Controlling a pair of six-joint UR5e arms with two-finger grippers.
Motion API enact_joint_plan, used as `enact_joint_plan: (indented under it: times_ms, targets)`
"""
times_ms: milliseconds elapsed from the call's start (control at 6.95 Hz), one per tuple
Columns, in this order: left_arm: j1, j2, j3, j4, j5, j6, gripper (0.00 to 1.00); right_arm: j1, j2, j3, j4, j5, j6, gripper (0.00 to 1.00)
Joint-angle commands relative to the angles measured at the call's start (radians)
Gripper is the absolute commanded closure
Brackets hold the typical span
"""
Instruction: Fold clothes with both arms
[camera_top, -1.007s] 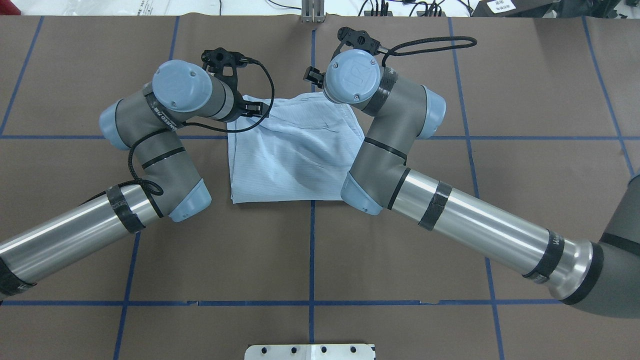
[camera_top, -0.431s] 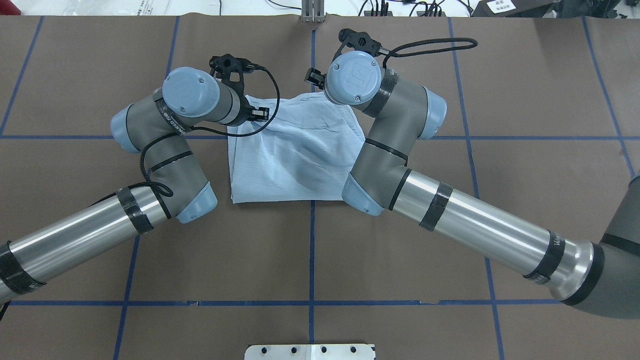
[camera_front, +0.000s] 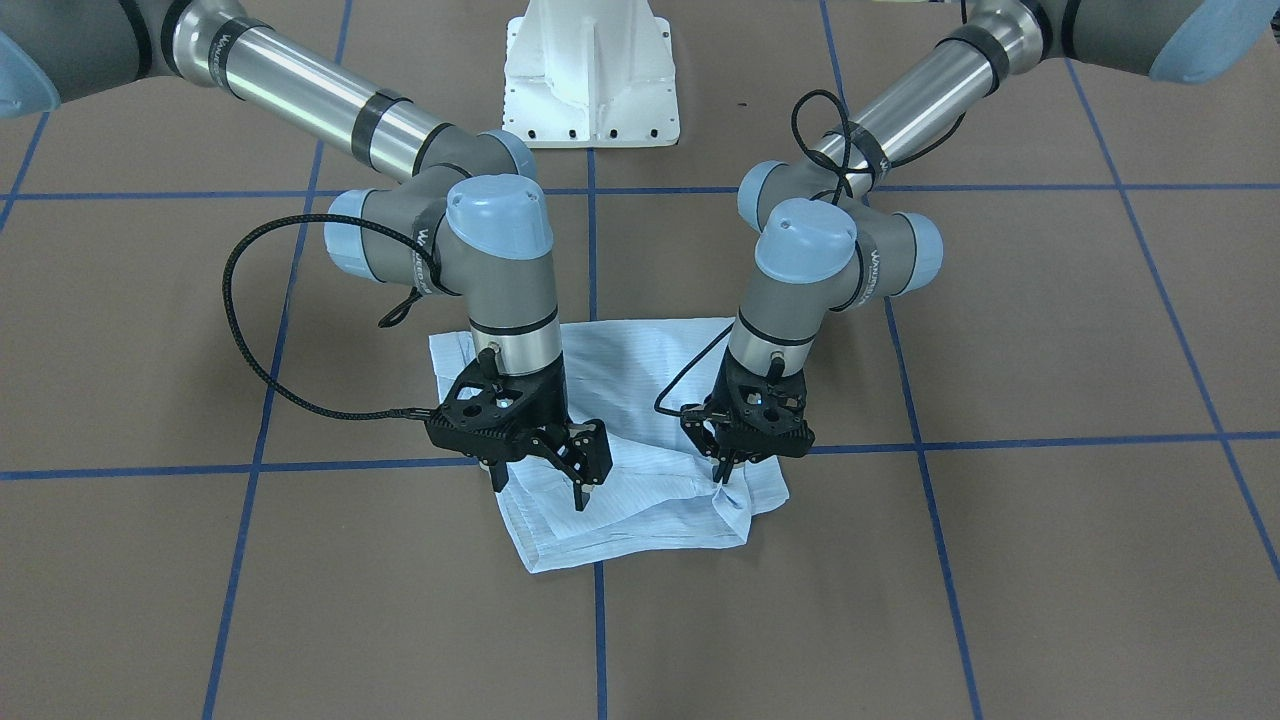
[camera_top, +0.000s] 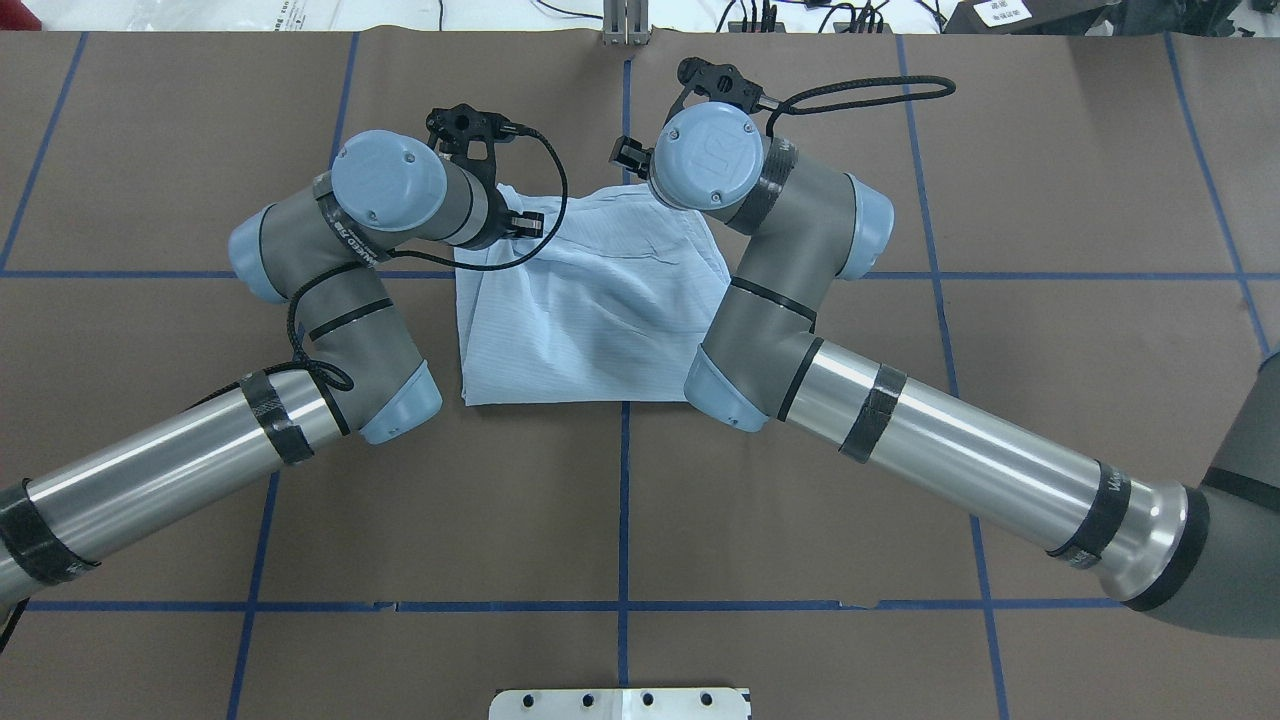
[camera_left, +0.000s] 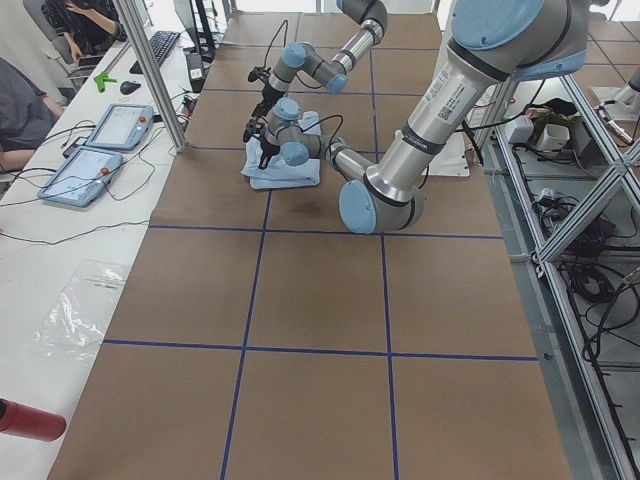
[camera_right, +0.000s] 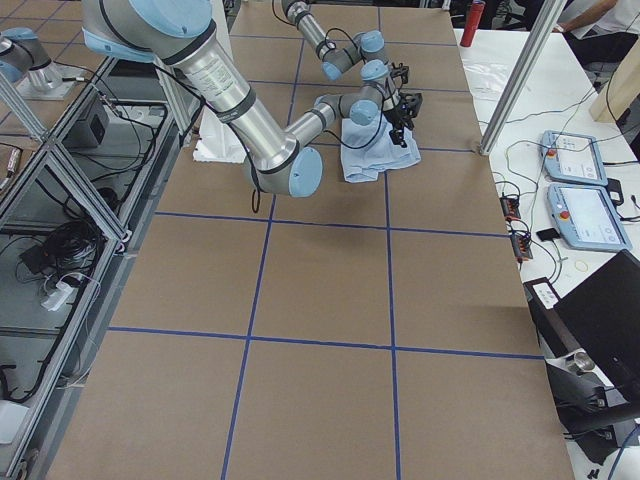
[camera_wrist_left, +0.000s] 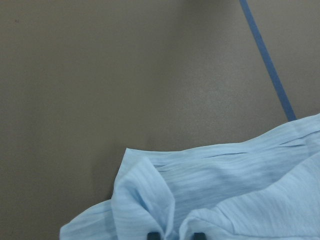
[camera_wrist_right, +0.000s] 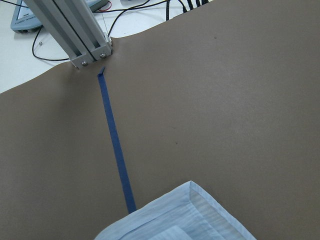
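One rumpled, finely striped shirt (camera_top: 590, 320)

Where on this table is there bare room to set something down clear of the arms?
Bare table on the operators' side of the shirt, and between shirt and white pedestal. Crowded at the shirt, where the left gripper and right gripper both sit.

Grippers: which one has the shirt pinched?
The left gripper, jaws closed on a bunched fold of the shirt; the right gripper has its jaws spread open over it.
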Motion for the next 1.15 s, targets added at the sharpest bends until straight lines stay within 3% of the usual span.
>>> enact_joint_plan:
  times_ms: [0, 288, 863, 1007]
  targets:
    - [-0.001, 0.0, 0.002, 0.0, 0.001, 0.007, 1.0, 0.0, 0.001, 0.0, 0.0, 0.0, 0.0, 0.0]
    - [-0.014, 0.002, 0.003, 0.003, 0.005, 0.005, 1.0, 0.0, 0.001, 0.0, 0.0, -0.002, 0.0, 0.0]
    - [-0.046, -0.052, 0.121, -0.002, 0.067, 0.001, 1.0, -0.003, 0.001, -0.002, 0.0, -0.003, 0.0, 0.0]
    - [-0.051, -0.049, 0.118, -0.012, 0.066, 0.013, 0.02, -0.003, -0.001, -0.002, 0.0, -0.002, -0.002, 0.0]
